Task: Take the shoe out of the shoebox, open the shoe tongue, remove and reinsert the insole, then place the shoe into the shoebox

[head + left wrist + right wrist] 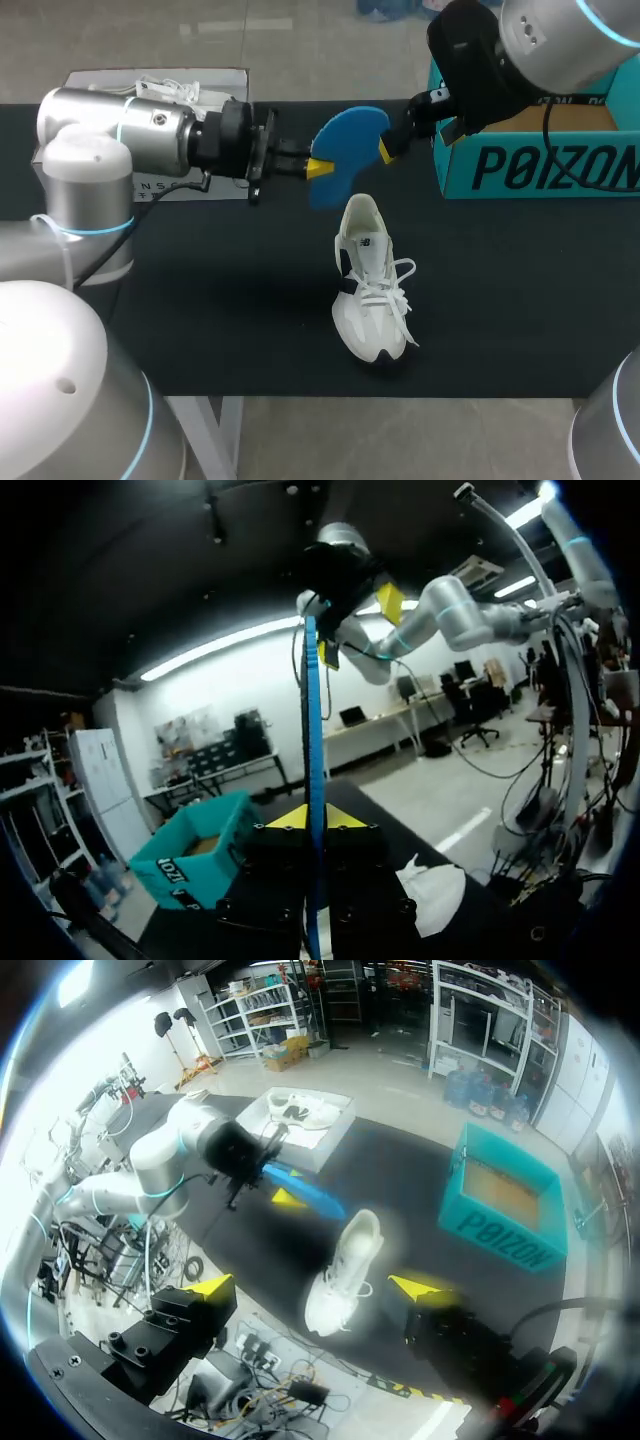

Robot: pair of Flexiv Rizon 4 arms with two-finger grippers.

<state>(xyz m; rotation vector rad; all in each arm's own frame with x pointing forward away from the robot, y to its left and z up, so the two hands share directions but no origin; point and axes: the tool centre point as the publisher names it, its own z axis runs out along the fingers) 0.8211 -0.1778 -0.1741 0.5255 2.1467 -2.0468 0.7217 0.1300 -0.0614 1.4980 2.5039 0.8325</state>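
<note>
The blue insole (347,150) was held on edge off the table. One side edge was pinched partway along between the fingers of the left gripper (318,168), and the rest stuck out to both sides of them, mostly upward. The white shoe (372,290) sat upright on its sole, laces loose, below and just past that gripper's tips, its heel end nearest them. It lay beneath the wide-spread right gripper (313,1284). The teal shoebox (540,165) stood open, brown inside, well ahead of the left gripper.
</note>
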